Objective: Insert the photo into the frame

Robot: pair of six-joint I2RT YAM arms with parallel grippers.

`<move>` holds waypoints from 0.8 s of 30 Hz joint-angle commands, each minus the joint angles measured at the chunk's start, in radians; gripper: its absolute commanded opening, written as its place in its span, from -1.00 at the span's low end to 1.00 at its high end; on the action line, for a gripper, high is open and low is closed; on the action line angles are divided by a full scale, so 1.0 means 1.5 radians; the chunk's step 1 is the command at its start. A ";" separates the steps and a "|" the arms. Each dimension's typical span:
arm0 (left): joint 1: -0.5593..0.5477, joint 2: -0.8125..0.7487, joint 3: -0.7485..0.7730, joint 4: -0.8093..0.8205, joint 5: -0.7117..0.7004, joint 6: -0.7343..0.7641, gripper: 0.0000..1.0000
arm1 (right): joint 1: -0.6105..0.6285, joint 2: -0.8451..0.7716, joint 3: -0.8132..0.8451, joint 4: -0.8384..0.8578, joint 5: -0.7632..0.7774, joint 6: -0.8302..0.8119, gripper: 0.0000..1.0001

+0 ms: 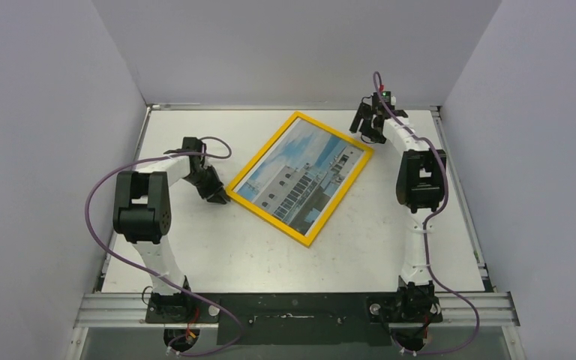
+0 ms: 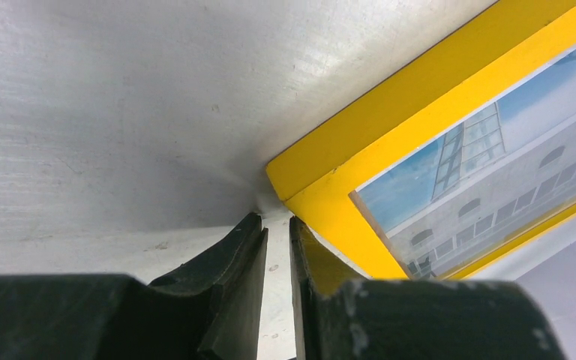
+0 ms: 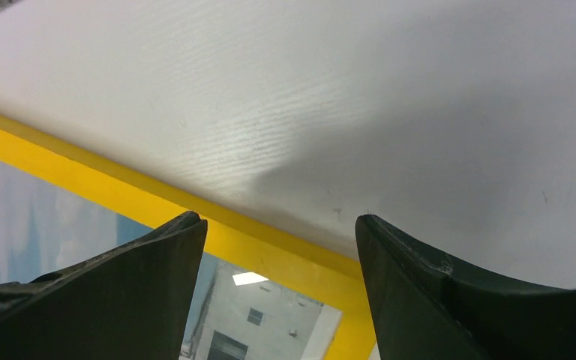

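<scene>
The white desk [image 1: 217, 247] is boxed in by pale grey walls [image 1: 37, 112] on the left, the right and at the back, with a metal rail [image 1: 480, 304] along its near edge where both arms are bolted. The yellow frame [image 1: 264, 153] lies flat and front up on the far half of the desk, turned on the diagonal so that its corners point left, right, near and far. The photo [image 1: 304, 178] sits inside it – a white building under blue sky, filling the opening, with yellow border showing on all four sides. The far corner of the frame comes close to the back edge of the desk. Bare desk shows along each of its edges, with the widest stretches to its left and right.

The left arm [image 1: 144, 202] bends in from the left side, and the left jaws are down at the frame's left corner. In the left wrist view they are almost together, with a thin slit of desk between them and nothing held. One jaw overlaps the yellow edge just by the corner; whether it touches I cannot tell.

The right arm [image 1: 420, 176] reaches along the right side toward the back. The right jaws hang over the frame's far-right edge, near its right corner – spread wide apart, gripping nothing, with the yellow edge and bare desk showing between them.
</scene>
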 commanded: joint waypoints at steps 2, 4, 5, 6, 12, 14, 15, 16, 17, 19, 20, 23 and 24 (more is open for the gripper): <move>0.005 0.012 0.019 0.060 0.020 -0.007 -0.65 | -0.014 0.038 0.098 -0.081 -0.125 -0.033 0.47; 0.005 0.014 0.021 0.063 0.021 -0.009 -0.64 | -0.014 0.019 0.059 -0.067 -0.146 -0.028 0.47; 0.005 0.015 0.022 0.064 0.023 -0.009 -0.64 | -0.014 0.009 0.040 -0.064 -0.152 -0.024 0.47; 0.005 0.017 0.025 0.065 0.024 -0.009 -0.64 | -0.015 0.004 0.030 -0.069 -0.155 -0.023 0.47; 0.006 0.029 0.051 0.062 0.024 -0.005 -0.62 | -0.013 -0.045 -0.041 -0.093 -0.149 -0.030 0.46; 0.011 0.033 0.063 0.062 0.024 -0.003 -0.60 | -0.013 -0.069 -0.074 -0.093 -0.147 -0.029 0.46; 0.014 0.035 0.069 0.063 0.024 -0.001 -0.59 | -0.013 -0.083 -0.089 -0.093 -0.146 -0.026 0.45; 0.018 0.039 0.079 0.063 0.022 0.002 -0.58 | -0.011 -0.098 -0.107 -0.093 -0.146 -0.024 0.45; 0.022 0.046 0.090 0.062 0.021 0.004 -0.58 | -0.010 -0.115 -0.124 -0.093 -0.146 -0.019 0.45; 0.031 0.060 0.119 0.057 0.022 0.007 -0.55 | -0.007 -0.153 -0.172 -0.081 -0.148 -0.008 0.44; 0.033 0.066 0.133 0.057 0.022 0.008 -0.54 | -0.005 -0.171 -0.193 -0.074 -0.148 -0.005 0.44; 0.033 0.085 0.179 0.041 0.007 0.015 -0.53 | -0.002 -0.213 -0.240 -0.069 -0.132 0.004 0.48; 0.047 0.088 0.191 0.035 -0.003 0.018 -0.53 | -0.002 -0.226 -0.249 -0.075 -0.113 0.004 0.50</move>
